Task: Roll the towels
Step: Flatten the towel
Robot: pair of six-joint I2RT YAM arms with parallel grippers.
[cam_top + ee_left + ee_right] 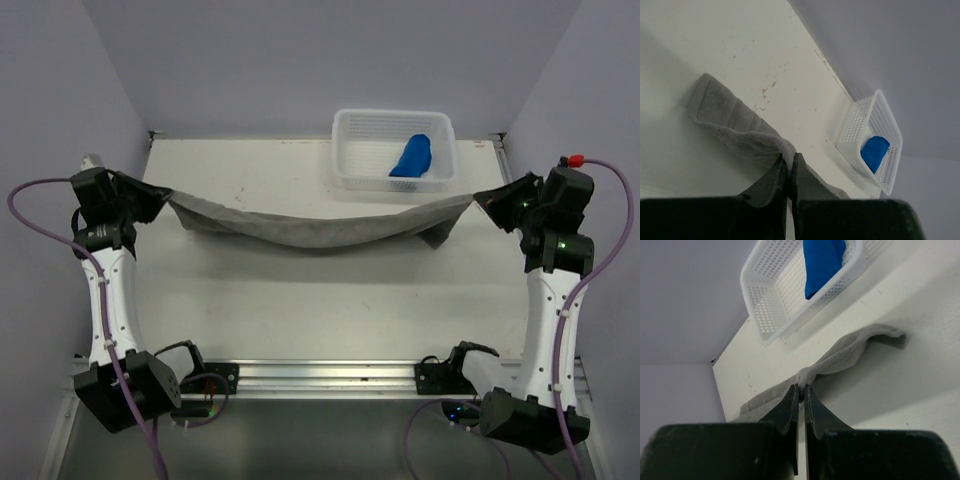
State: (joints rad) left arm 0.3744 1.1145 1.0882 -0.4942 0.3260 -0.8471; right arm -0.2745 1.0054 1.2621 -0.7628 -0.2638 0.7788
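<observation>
The grey towel [315, 228] hangs stretched across the table between both arms, sagging in the middle. My left gripper [165, 195] is shut on its left corner, and the towel [735, 127] trails away from the fingers in the left wrist view. My right gripper [478, 197] is shut on its right corner, with the towel [850, 352] bunched at the fingertips in the right wrist view. The blue towel [411, 157] lies rolled inside the white basket [345, 150] at the back right; it also shows in the left wrist view [874, 152] and the right wrist view [821, 262].
The white perforated basket [852, 132] stands against the back wall, just behind the towel's right part; it shows in the right wrist view too [770, 295]. Walls close the table at the back and both sides. The arm bases sit on a rail [320, 375] at the near edge.
</observation>
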